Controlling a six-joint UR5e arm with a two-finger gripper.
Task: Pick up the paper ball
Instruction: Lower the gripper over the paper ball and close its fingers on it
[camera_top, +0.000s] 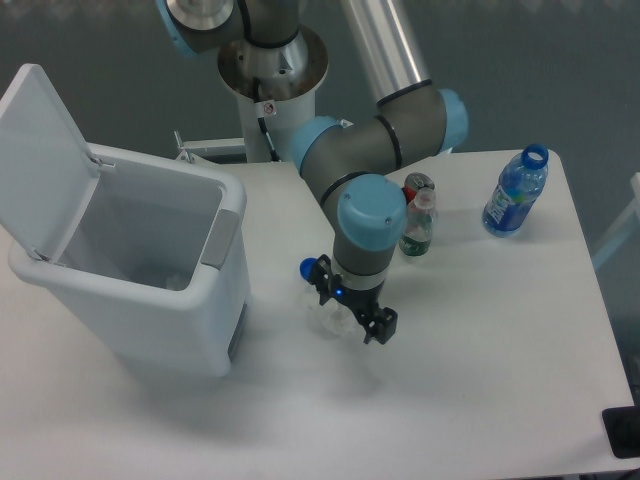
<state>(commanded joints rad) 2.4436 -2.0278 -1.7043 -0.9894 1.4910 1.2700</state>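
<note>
The paper ball (327, 318) is a small white crumpled wad on the white table, partly covered by the arm's wrist. Much of it shows. My gripper (351, 306) points straight down right over it. Its two black fingers (380, 326) stand apart on either side of the wad, open, with nothing held. I cannot tell whether the fingertips touch the table or the paper. A round blue bottle cap (308, 267) lies just up and left of the gripper, partly hidden by it.
An open white bin (150, 290) with its lid up stands on the left. A small clear bottle (418, 224) and a can (417, 184) stand behind the gripper. A blue water bottle (516, 190) is at the back right.
</note>
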